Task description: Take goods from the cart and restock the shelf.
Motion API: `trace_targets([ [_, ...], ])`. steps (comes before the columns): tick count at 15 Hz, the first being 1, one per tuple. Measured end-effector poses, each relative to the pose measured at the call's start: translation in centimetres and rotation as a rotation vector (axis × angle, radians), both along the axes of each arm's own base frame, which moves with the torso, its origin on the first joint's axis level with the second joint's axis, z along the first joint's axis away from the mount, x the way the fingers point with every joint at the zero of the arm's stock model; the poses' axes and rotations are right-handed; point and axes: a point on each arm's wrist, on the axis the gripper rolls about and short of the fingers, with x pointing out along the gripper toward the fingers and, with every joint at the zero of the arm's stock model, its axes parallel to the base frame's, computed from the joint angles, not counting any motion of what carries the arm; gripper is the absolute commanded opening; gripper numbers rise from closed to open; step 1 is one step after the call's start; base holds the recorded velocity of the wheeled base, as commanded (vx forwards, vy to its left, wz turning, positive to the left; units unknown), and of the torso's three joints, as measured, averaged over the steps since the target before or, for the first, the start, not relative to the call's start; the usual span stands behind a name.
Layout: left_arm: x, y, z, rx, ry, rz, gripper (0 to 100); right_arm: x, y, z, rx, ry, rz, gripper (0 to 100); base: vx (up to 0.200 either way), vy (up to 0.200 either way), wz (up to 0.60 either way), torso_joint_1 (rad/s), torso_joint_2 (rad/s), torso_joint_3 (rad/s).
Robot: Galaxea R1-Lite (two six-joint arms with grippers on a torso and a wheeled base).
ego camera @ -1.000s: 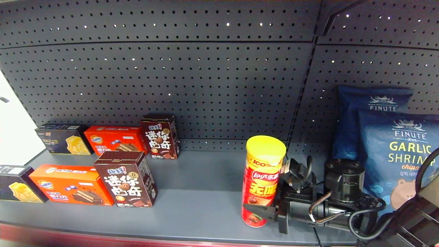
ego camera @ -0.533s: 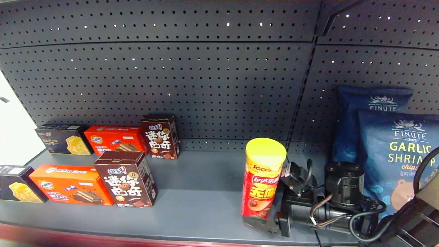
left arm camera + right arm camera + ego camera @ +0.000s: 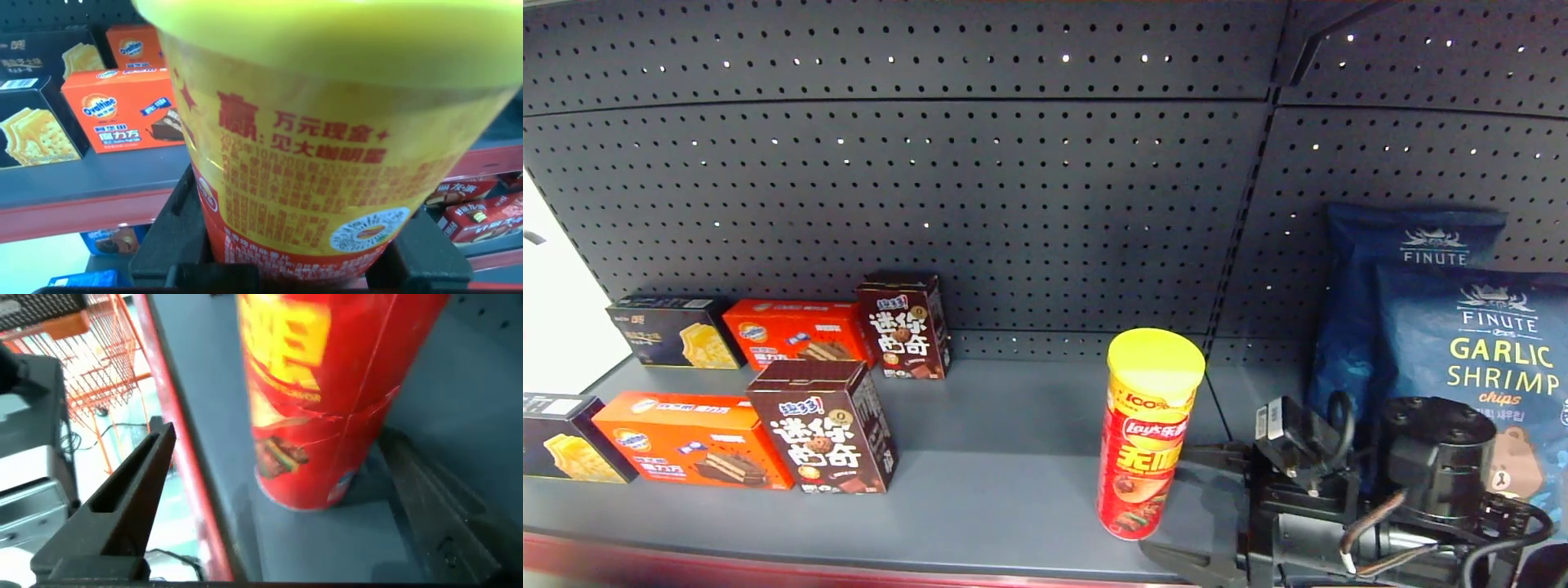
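Right gripper [image 3: 1178, 503] gapes wide, flanking shelved yellow-lidded red chip tube [image 3: 1147, 433]; left gripper [image 3: 298, 269] clamps second tube [image 3: 327, 155] for stocking.

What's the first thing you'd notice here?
The red can with its yellow lid stands upright on the shelf, the right gripper beside it, jaws open. Big blue bags stand at the shelf's right end, and bright boxes sit at its left. The left gripper has its jaws round a second can.
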Motion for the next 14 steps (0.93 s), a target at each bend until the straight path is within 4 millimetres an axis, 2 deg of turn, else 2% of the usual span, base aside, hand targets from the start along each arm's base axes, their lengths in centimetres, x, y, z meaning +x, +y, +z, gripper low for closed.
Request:
trace_targets([
  [3,-0.5,0.1,1.5,-0.002,-0.05,-0.007,0,-2.4,-1.9,2.2,-0.01,0.004,-0.032,100,0.0,0.0,0.0,0.0,0.0,0.0],
  [7,-0.5,-0.1,6.5,0.018,-0.116,-0.095,0,-6.9,-5.4,5.1,-0.071,0.056,-0.146,100,0.0,0.0,0.0,0.0,0.0,0.0],
  [10,1.1,-0.7,9.1,0.062,-0.094,-0.239,0,-10.1,-7.9,6.4,-0.106,0.072,-0.27,100,0.0,0.0,0.0,0.0,0.0,0.0],
  [14,4.1,-1.6,12.3,0.071,-0.04,-0.407,0,-12.0,-9.1,8.7,0.05,0.055,-0.31,100,0.0,0.0,0.0,0.0,0.0,0.0],
])
